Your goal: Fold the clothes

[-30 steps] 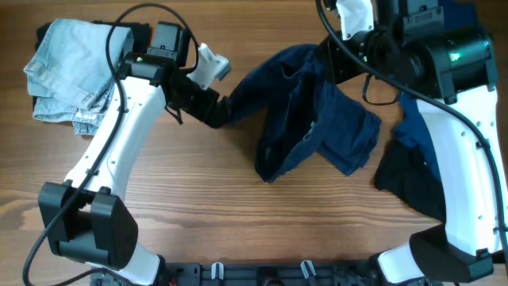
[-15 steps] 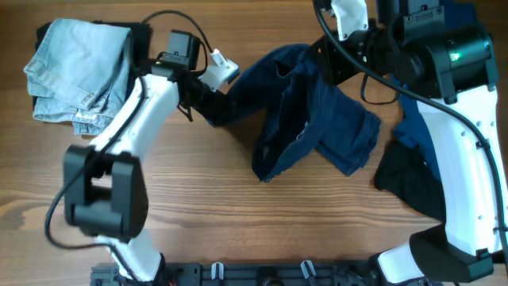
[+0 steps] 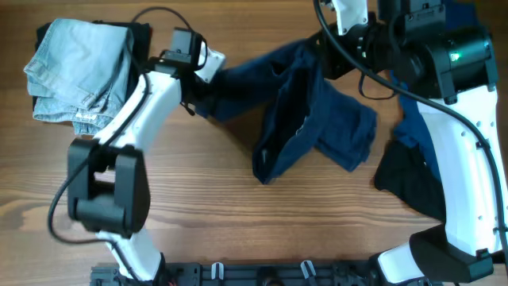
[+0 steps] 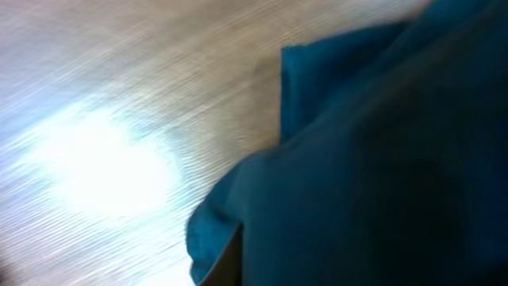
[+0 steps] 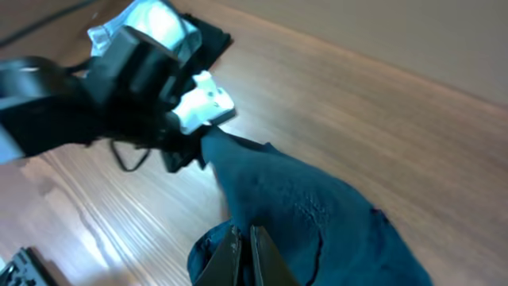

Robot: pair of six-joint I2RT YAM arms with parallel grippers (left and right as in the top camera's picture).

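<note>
Navy garment (image 3: 305, 119) stretched left-right, rest trailing nearward; left fingers (image 3: 208, 91) and right fingers (image 5: 244, 254) clamped on it.

A wooden surface (image 3: 238, 214) fills the overhead view. It is a warm mid-brown, with the grain running left to right in long boards and a few darker knots near the lower left. A dark rail (image 3: 262, 274) with small clips runs along its near edge. Light falls from above: the left wrist view shows a broad white glare (image 4: 103, 167) on the wood that washes out the grain, and the right wrist view shows softer pale streaks. Past the surface's far edge in that view lies a plain tan area (image 5: 381, 32); whether it is wall or floor cannot be told.
</note>
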